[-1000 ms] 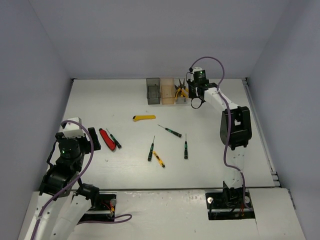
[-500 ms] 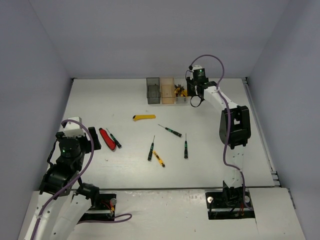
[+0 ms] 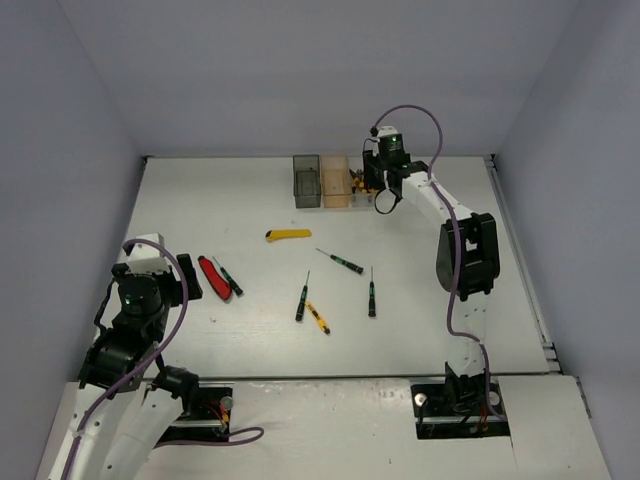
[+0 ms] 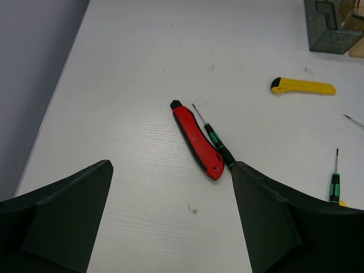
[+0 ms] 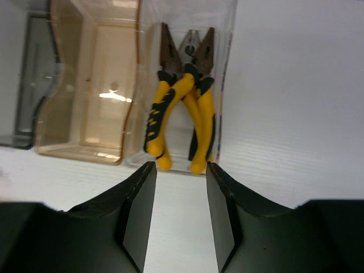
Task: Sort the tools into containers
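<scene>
**Sorting partly done: pliers binned, loose tools waiting**

The left gripper (image 4: 170, 164) hangs empty with its fingers wide apart. It faces the red-handled cutter (image 4: 196, 139) and a thin black-green screwdriver (image 4: 216, 142) lying side by side. Rightward, the yellow utility knife (image 4: 303, 86) and other thin screwdrivers (image 3: 340, 261) lie loose. The smoky grey plastic bin (image 5: 25, 85) is cut off, so its contents are unclear. The right gripper (image 5: 182, 168), fingers apart and empty, fronts the clear plastic bin (image 5: 227, 85) holding yellow-handled pliers (image 5: 170, 108).

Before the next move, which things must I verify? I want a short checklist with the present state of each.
1. Right claw open and empty: ok.
2. Pliers inside clear bin: ok.
3. Left claw open and empty: ok.
4. Red cutter clear of neighbours: not ok, screwdriver lies right beside it.
5. Orange bin has room: ok.
</scene>
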